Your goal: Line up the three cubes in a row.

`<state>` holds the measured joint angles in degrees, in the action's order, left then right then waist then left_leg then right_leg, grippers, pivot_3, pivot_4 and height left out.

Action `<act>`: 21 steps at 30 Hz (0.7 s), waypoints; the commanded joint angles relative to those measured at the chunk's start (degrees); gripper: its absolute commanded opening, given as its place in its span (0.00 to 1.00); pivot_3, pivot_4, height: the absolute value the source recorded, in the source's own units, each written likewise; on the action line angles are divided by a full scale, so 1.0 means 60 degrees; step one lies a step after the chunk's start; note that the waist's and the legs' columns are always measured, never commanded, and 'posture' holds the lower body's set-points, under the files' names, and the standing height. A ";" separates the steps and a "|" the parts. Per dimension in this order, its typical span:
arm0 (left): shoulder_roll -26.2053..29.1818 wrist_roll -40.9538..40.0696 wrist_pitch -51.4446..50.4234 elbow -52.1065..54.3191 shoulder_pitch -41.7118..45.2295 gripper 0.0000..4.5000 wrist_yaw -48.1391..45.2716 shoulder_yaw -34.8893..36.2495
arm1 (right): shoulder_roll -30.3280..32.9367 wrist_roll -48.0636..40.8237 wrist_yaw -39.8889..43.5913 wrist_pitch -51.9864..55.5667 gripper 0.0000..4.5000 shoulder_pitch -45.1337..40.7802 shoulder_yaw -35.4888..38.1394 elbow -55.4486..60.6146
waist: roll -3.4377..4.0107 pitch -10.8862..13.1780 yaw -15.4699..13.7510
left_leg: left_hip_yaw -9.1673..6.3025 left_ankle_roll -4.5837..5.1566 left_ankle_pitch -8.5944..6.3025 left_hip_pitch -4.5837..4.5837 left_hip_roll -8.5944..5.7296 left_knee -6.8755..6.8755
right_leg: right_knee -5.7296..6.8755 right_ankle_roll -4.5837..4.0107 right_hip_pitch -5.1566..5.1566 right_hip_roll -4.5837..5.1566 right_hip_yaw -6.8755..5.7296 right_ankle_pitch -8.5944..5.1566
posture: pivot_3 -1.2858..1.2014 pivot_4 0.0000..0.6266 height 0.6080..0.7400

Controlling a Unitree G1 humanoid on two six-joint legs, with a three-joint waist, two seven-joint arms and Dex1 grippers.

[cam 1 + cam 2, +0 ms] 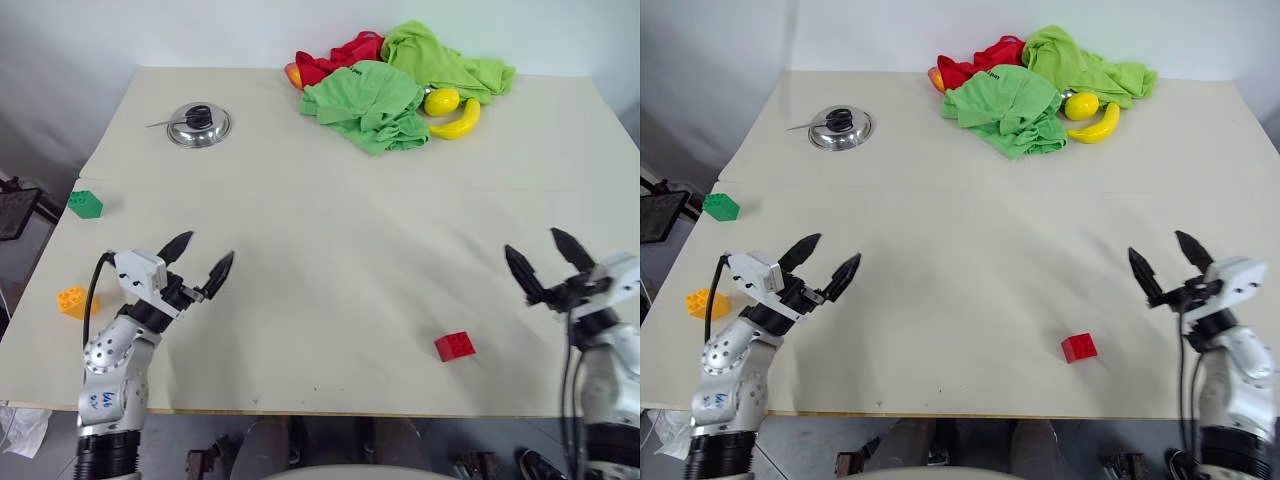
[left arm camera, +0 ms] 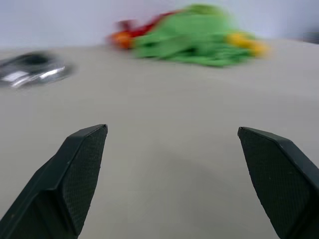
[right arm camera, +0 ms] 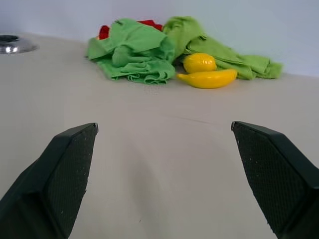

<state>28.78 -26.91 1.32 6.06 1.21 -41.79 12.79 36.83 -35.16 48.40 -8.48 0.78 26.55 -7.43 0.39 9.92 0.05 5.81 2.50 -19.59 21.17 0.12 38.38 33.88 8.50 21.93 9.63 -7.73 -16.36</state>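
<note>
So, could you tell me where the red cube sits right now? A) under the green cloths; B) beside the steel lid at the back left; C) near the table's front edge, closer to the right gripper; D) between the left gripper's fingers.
C: the red cube lies alone near the front edge of the table, closer to the open, empty right gripper than to the left gripper.

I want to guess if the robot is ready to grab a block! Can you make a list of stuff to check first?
1. Left gripper open, empty: ok.
2. Right gripper open, empty: ok.
3. Red cube free on the table, nothing touching it: ok.
4. Green cube and orange-yellow cube free near the left edge: ok.
5. Cubes in a row: not ok, they sit far apart.
6. Cloths, lemon, banana, lid out of the way: ok.
</note>
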 commanded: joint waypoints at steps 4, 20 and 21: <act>0.1287 -0.0774 0.0182 -0.0118 0.0412 0.99 -0.3472 -0.0423 | 0.1913 -0.0751 0.2451 0.1230 1.00 0.1967 0.1142 0.2242 | -0.0001 0.0001 -0.0003 | 0.0001 -0.0002 -0.0004 -0.0012 0.0012 -0.0003 | -0.0007 0.0000 -0.0011 -0.0011 -0.0001 0.0000 | 0.52 0.24 1.00; 0.1326 -0.0377 0.0616 0.0778 -0.0654 0.99 -0.4789 -0.1245 | 0.3324 0.0319 0.6273 0.0660 1.00 0.2802 0.0283 0.1733 | 0.0011 0.0016 0.0047 | 0.0002 0.0034 -0.0078 -0.0022 0.0036 0.0108 | -0.0051 0.0019 -0.0061 0.0000 0.0003 0.0011 | 0.52 0.24 1.00; 0.1318 -0.0375 0.0599 0.0799 -0.0643 0.99 -0.4760 -0.1240 | 0.3407 0.0389 0.6125 0.0978 1.00 0.2414 -0.0187 0.2018 | 0.0014 0.0018 0.0026 | 0.0000 0.0030 -0.0079 -0.0023 0.0040 0.0110 | -0.0050 0.0016 -0.0061 0.0003 0.0008 0.0009 | 0.52 0.24 1.00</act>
<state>36.40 -28.77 4.46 9.27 -2.63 -70.22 5.18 56.30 -32.62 84.91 -4.63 16.48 27.28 1.69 0.48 10.03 0.20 5.76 2.63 -20.07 21.03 0.40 39.05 33.61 8.55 21.57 9.67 -7.63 -16.32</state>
